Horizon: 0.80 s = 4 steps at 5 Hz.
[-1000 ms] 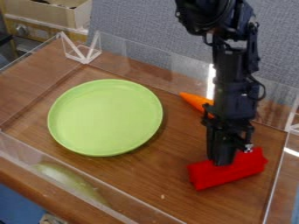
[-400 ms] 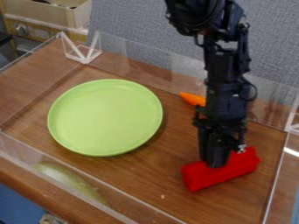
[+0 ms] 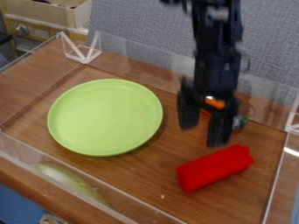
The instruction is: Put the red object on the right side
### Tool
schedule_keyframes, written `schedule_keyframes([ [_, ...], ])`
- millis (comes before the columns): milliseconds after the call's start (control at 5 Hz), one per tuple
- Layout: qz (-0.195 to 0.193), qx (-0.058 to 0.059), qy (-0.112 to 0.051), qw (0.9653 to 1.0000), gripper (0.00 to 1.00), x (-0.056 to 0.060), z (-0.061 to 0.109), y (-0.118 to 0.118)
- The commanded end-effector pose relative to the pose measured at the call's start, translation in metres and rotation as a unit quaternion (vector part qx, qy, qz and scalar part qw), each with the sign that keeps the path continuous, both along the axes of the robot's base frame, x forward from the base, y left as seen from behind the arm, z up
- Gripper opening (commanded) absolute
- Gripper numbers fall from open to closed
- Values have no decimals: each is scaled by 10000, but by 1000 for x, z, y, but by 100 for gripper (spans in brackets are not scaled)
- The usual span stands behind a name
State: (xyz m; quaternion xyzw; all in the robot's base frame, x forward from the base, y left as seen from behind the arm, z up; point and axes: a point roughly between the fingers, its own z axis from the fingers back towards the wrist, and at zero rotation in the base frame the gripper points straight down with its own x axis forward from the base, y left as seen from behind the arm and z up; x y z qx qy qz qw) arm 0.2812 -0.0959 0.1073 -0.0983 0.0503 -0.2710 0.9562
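I'm seeing the red block (image 3: 215, 168) lying on the table (image 3: 146, 192), nearest me at the right, just below my blurred gripper (image 3: 207, 131), whose fingers are standing spread above it. Beyond, the orange carrot (image 3: 214, 104) is showing partly behind the gripper.

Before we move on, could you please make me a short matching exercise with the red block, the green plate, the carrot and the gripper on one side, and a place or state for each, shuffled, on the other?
Things:
1. Red block
2. Green plate
3. Carrot
4. Gripper

Places or states:
A. Partly hidden behind the arm
B. Open, its fingers above the tabletop, blurred
C. On the tabletop, nearer the camera than the gripper
D. On the tabletop, to the left of the arm in the picture

Right pairs: 1-C, 2-D, 3-A, 4-B
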Motion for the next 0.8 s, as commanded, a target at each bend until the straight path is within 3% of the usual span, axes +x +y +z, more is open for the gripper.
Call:
schedule_keyframes([
  [0, 697, 269, -755, 9943, 100, 1, 66, 24],
  [200, 1292, 488, -1211, 9830, 100, -5, 76, 58],
  [400, 1366, 331, -1298, 9815, 100, 7, 73, 53],
  [600, 1515, 346, -1192, 9806, 100, 14, 65, 58],
])
